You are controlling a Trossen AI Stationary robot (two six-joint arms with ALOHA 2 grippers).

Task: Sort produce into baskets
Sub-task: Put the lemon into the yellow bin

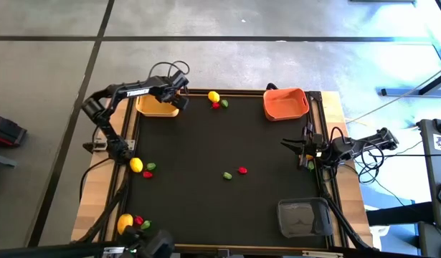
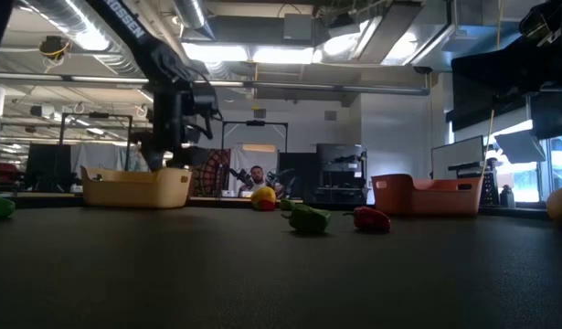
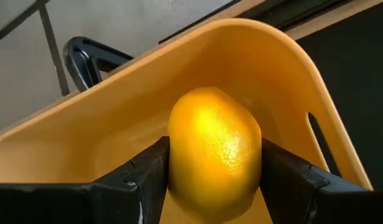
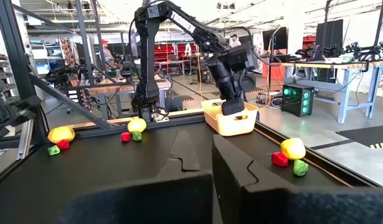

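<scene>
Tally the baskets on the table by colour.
yellow basket: 1
orange basket: 1
dark grey basket: 1
Total: 3

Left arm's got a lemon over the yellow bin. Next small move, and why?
Probably open the fingers and drop it. The left gripper holds the lemon right above the yellow bin's inside, so it should land in the bin. The right gripper waits shut at the table's right edge.

A yellow lemon (image 3: 215, 152) sits clamped between the left gripper's (image 3: 213, 177) 2 dark fingers (image 3: 141, 180), directly over the yellow-orange basket (image 3: 116, 118).
</scene>
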